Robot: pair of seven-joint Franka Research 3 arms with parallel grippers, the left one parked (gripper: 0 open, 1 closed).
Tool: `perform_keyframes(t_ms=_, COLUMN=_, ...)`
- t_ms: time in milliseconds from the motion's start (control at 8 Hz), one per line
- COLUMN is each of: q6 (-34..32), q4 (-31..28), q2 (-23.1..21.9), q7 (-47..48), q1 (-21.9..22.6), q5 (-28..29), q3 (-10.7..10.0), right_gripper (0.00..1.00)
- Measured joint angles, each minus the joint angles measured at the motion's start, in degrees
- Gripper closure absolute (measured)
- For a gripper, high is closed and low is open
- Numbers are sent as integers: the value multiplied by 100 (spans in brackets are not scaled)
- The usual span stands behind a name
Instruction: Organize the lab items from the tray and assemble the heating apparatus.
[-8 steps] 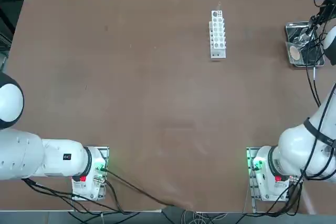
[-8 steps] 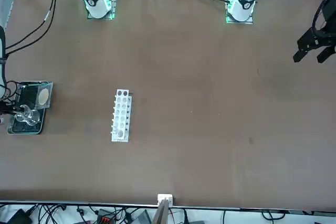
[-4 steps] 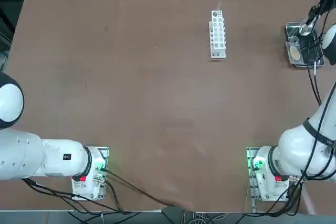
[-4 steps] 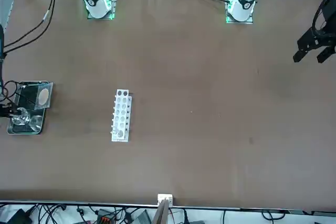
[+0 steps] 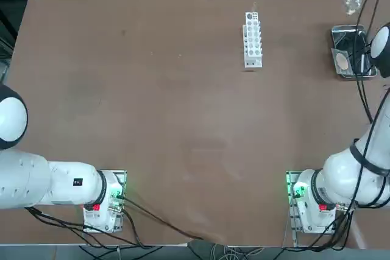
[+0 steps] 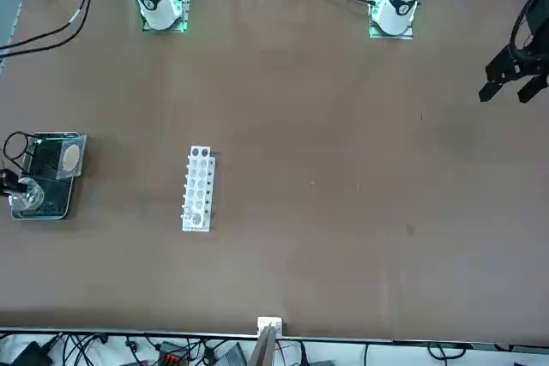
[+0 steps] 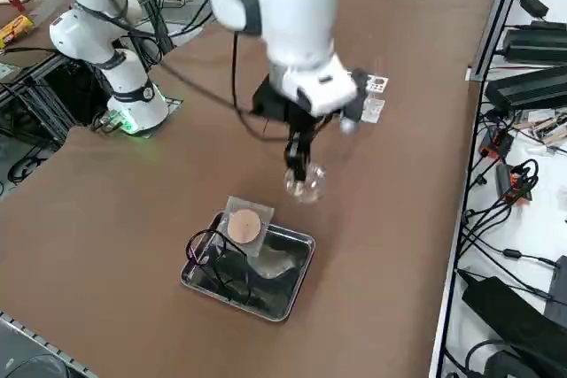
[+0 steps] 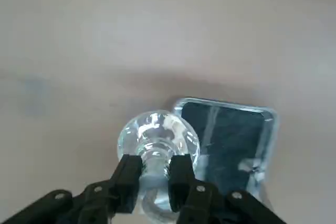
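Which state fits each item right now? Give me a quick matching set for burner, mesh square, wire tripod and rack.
1 glass burner
2 mesh square
3 wire tripod
4 white rack

A standing on the bare table
B black loop lying in the tray
C leaning on the tray's rim
D held in the air by the right gripper

Pairs: 1-D, 2-C, 3-B, 4-A

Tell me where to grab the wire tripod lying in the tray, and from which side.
Best guess: take the wire tripod by its thin ring, from above. The ring sticks up above the tray's low rim, which leaves a sideways approach open too. The mesh square leans beside it. The right gripper is shut on the glass burner, so set that down first.
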Motion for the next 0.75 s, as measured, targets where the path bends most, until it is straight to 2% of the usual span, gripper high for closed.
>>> perform_keyframes(t_ms=125, q6=-232, q4=-109, q2=-164, q7=662, q1=336, q5=-1, q3=6, right_gripper=68)
perform_keyframes(t_ms=375, q6=-277, q4=-669, q2=-493, q7=1668, q1=866, q5=-2, q3=7, right_gripper=68)
perform_keyframes(t_ms=500, q6=-139, q4=-1104, q2=-692, q7=2010, q1=1072, q5=-1, q3=7, right_gripper=68)
perform_keyframes(t_ms=750, q6=709, q4=-2335, q2=-1199, q7=2314, q1=1342, q5=-1, q3=7, right_gripper=68)
